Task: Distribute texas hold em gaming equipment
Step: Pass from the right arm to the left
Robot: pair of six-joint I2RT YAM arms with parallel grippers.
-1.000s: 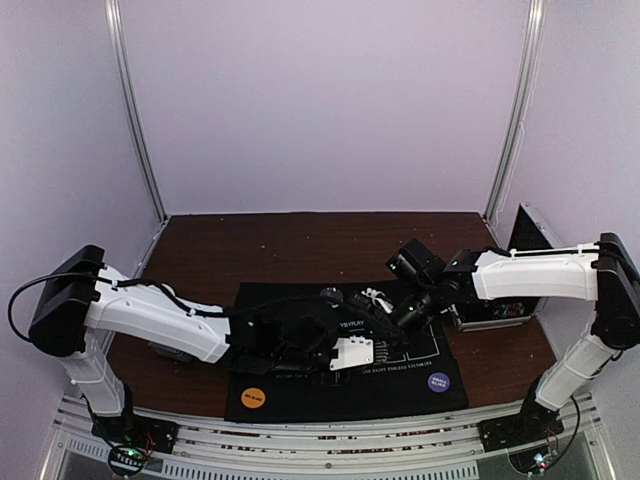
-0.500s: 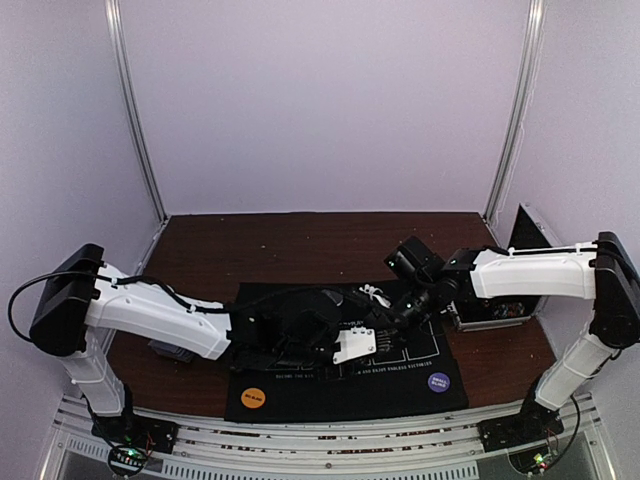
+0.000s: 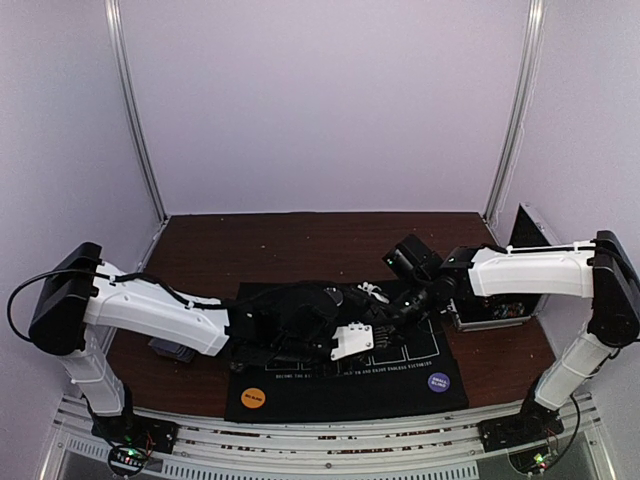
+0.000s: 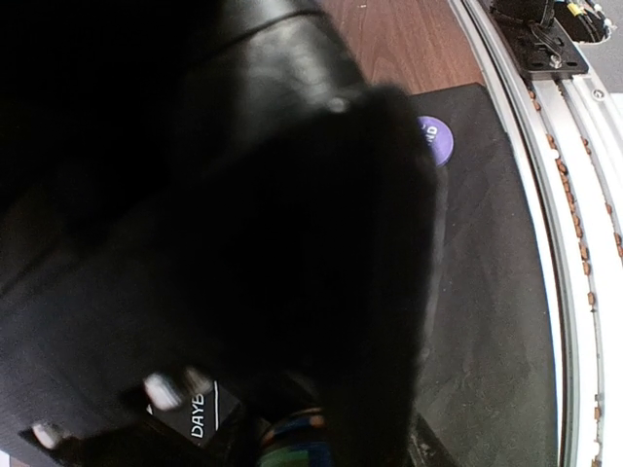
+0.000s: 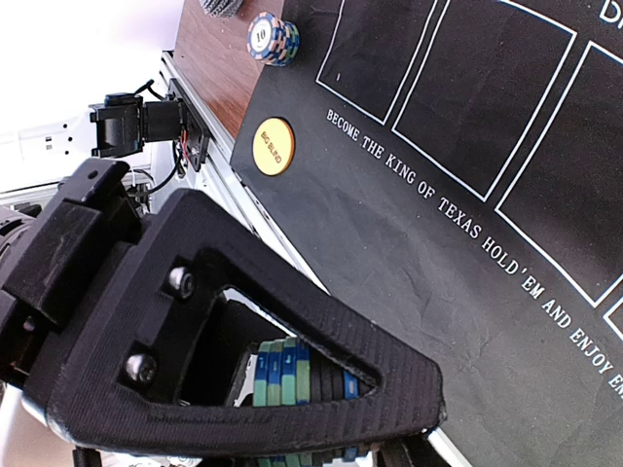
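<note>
Overhead looks down; wrist views close, sharing mat (image 3: pixel 340 395).

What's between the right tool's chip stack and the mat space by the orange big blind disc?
The left tool sits close beside the right tool at mid-mat, on the side towards the orange big blind disc, likely blocking a straight sweep. In the right wrist view the mat looks bare between the chip stack and that disc.

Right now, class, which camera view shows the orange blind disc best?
The right wrist view: the orange blind disc lies unobstructed on the black mat, its lettering readable. The top external view shows it as a small dot at the mat's near-left corner. The left wrist view does not show it.
</note>
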